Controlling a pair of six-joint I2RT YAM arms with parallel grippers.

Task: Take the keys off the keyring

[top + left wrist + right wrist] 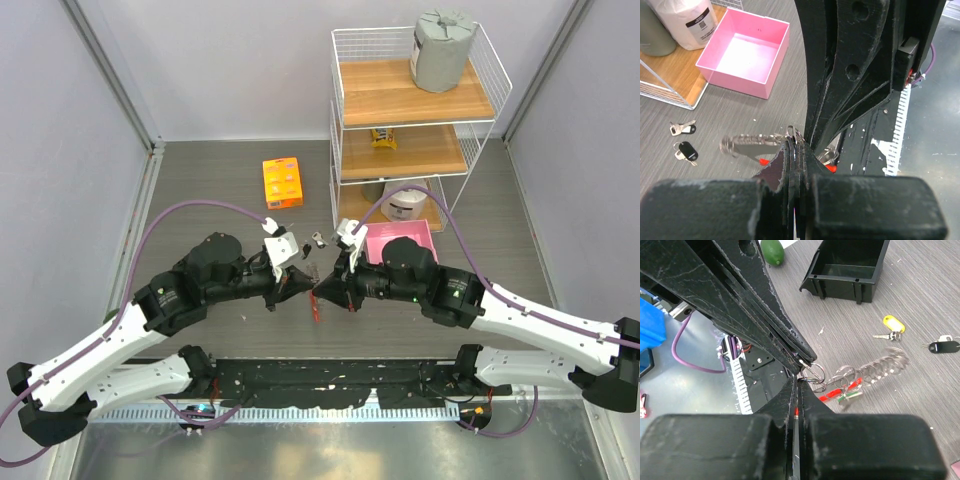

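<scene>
Partway there: pinches the keyring [813, 374] between shut left gripper [795, 145] and shut right gripper [797, 385], with loose keys [892, 328] on the surface [920, 285] at twelve o'clock and hanging keys [875, 367] left to free.

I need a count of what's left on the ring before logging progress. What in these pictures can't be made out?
- The keys on the keyring: right wrist view, motion blur; number unreadable.
- Same bunch, left wrist view: blurred, partly behind the left gripper.
- Top view: keyring too small, tucked between the left gripper and right gripper.
- The loose keys near the pink bin, left wrist view: too small for detail.
</scene>
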